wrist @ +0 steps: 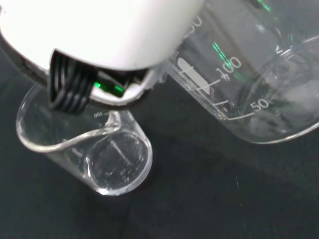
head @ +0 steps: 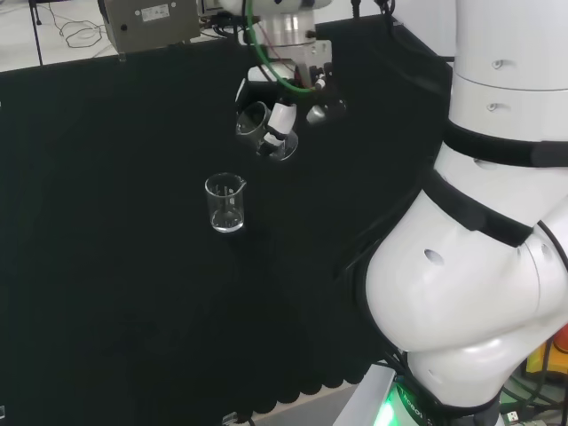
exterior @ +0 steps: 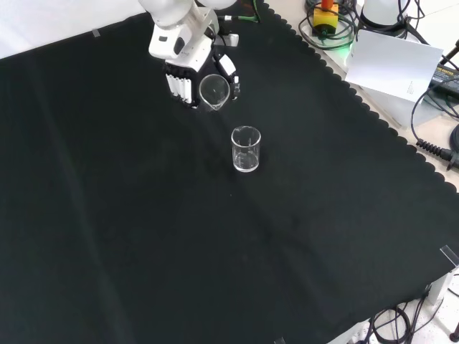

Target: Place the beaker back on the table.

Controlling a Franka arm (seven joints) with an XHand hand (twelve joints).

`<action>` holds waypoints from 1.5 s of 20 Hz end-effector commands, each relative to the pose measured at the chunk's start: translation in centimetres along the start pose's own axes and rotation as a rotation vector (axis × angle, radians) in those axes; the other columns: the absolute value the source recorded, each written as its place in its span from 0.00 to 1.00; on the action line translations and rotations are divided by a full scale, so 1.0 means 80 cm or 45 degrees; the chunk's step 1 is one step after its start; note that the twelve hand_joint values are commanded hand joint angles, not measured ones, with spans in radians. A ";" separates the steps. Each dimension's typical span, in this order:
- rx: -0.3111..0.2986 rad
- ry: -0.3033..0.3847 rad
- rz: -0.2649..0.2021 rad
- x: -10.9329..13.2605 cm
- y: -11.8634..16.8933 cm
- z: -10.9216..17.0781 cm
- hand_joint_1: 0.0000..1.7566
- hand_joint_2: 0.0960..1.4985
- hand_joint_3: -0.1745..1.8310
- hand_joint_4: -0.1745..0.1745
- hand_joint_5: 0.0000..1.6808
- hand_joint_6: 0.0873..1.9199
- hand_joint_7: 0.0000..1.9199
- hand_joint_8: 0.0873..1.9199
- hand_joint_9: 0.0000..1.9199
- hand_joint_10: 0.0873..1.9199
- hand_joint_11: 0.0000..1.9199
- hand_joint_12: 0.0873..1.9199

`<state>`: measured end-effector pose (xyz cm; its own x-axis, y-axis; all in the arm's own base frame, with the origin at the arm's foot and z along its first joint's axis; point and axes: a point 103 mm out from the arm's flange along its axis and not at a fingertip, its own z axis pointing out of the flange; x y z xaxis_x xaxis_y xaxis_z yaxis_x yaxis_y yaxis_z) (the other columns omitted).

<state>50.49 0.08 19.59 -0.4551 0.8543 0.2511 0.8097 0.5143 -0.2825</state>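
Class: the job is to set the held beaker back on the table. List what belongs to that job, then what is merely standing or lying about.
Belongs to the job:
- the tilted beaker, held above the cloth
- the hand, curled round it
- the black cloth, where it must land

Just about:
- the upright beaker, standing on the cloth
- cables beyond the bench edge

Clear glass beakers (exterior: 246,150) with white printed marks; black and white hand (exterior: 188,68); plain black table cloth (exterior: 143,236).

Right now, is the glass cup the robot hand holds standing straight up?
No, the beaker in the hand is tipped on its side above the cloth, while the other beaker stands upright below.
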 end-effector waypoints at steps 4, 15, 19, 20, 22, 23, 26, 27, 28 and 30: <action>-0.161 0.137 0.000 -0.048 -0.002 0.020 0.82 0.23 0.62 0.00 0.69 0.49 0.63 0.49 0.75 0.36 0.56 0.43; -0.203 0.313 -0.102 -0.077 0.035 0.056 0.82 0.24 0.62 0.00 0.68 0.49 0.64 0.48 0.75 0.36 0.56 0.42; -0.195 0.378 -0.136 -0.077 0.052 0.072 0.82 0.24 0.61 0.00 0.69 0.48 0.64 0.47 0.75 0.35 0.57 0.41; -0.201 0.389 -0.139 -0.077 0.055 0.075 0.82 0.24 0.61 0.00 0.69 0.48 0.64 0.47 0.75 0.34 0.57 0.41; -0.213 0.417 -0.144 -0.079 0.060 0.081 0.82 0.24 0.61 0.00 0.69 0.47 0.64 0.47 0.76 0.33 0.57 0.40; -0.209 0.427 -0.150 -0.079 0.062 0.084 0.82 0.24 0.60 0.00 0.70 0.47 0.64 0.47 0.76 0.32 0.57 0.40; -0.203 0.437 -0.171 -0.080 0.066 0.091 0.82 0.24 0.60 0.00 0.70 0.46 0.65 0.47 0.76 0.30 0.57 0.40; -0.205 0.443 -0.176 -0.080 0.066 0.093 0.82 0.24 0.60 0.00 0.70 0.46 0.65 0.47 0.76 0.30 0.57 0.39; -0.208 0.452 -0.181 -0.080 0.066 0.095 0.82 0.24 0.60 0.00 0.70 0.46 0.65 0.47 0.77 0.29 0.57 0.39; -0.208 0.458 -0.185 -0.081 0.066 0.099 0.82 0.24 0.60 0.00 0.71 0.46 0.65 0.47 0.77 0.29 0.57 0.39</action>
<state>54.93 -2.32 9.71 -0.4309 0.6995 0.5701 0.8132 0.5748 -0.0906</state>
